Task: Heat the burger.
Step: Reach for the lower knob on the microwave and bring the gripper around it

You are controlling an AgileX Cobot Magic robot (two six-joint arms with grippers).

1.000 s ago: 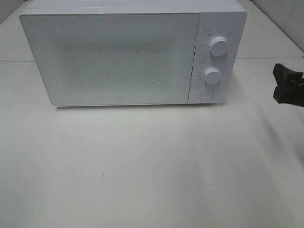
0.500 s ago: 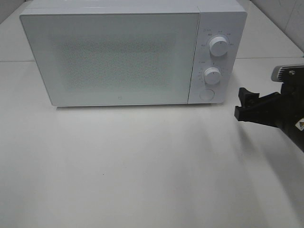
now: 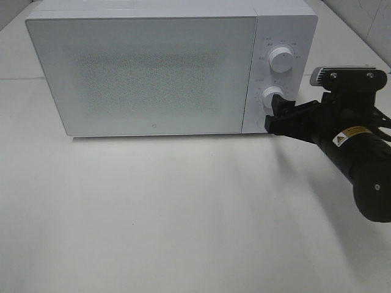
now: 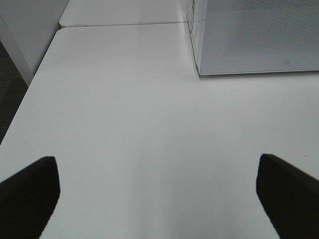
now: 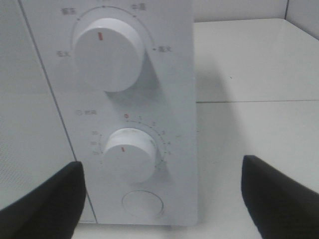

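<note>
Tabletop (image 3: 183,213): microwave (image 3: 146,73) at back edge, door shut. Burger not in view, can't tell if it's inside. Left tool (image 4: 159,194) spread wide, empty. Right tool (image 3: 272,116) spread, empty, facing lower knob (image 5: 130,153) and round button (image 5: 142,204). Risks: off-centre closing slips off the knob, or hits the wrong control.

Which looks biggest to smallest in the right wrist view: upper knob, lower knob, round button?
1. upper knob, largest
2. lower knob, somewhat smaller, though the camera angle may account for some of that
3. round button, clearly smallest
</note>
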